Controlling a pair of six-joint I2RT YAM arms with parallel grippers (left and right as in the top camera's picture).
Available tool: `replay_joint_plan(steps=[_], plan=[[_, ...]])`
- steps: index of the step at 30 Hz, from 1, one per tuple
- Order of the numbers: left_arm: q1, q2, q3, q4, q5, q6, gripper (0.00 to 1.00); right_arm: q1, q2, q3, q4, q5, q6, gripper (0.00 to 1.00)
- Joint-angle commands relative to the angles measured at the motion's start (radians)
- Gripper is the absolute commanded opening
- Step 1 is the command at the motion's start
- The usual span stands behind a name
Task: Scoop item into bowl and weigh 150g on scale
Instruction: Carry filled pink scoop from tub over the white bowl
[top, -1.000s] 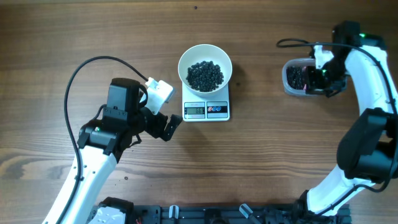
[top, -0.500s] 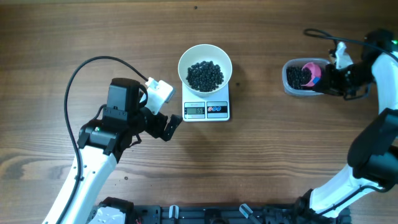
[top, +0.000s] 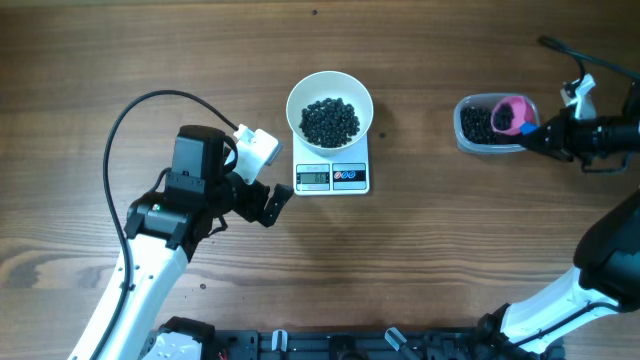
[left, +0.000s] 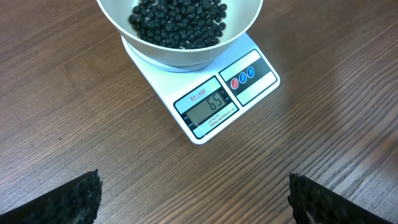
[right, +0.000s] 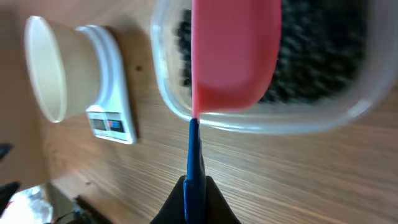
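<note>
The white bowl (top: 293, 108) sits on the scale (top: 332, 178) with a heap of black beads (top: 330, 122) in it. In the left wrist view the scale (left: 249, 78) reads 65 under the bowl (left: 180, 57). My left gripper (top: 262, 200) is held open above the table just left of the scale, with bare wood between its fingers (left: 74, 199). At the right, my right gripper (top: 545, 135) is shut on the blue handle (right: 194, 155) of a pink scoop (top: 515, 112). The scoop (right: 233, 56) lies over the clear tub's right side, above more beads (right: 317, 50).
The clear plastic tub (top: 466, 128) of beads stands at the right, well apart from the scale. A black cable (top: 120, 120) loops over the table behind the left arm. The right arm reaches in from the right edge.
My right arm has swung out to the right and uncovered the tub. The pink scoop now shows at the tub's right side. The left arm and the scale have not moved.
</note>
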Motion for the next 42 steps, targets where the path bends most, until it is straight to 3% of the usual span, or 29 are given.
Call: replay_joint_plan(steps=[1, 13, 26, 33, 42], plan=[[-0.003, 0.010, -0.010, 0.002, 0.016, 0.002, 1.00, 0.023, 0.018, -0.005, -0.010, -0.164, -0.048, 0.04], [-0.003, 0.010, -0.010, 0.002, 0.016, 0.002, 1.00, 0.259, -0.014, 0.100, 0.001, -0.188, 0.047, 0.04], [-0.003, 0.010, -0.010, 0.002, 0.016, 0.002, 1.00, 0.569, -0.014, 0.131, 0.200, -0.180, 0.277, 0.04], [-0.003, 0.010, -0.010, 0.002, 0.016, 0.001, 1.00, 0.732, -0.018, 0.134, 0.281, 0.060, 0.381, 0.04], [-0.003, 0.010, -0.010, 0.002, 0.016, 0.002, 1.00, 0.883, -0.037, 0.225, 0.275, 0.448, 0.382, 0.04]])
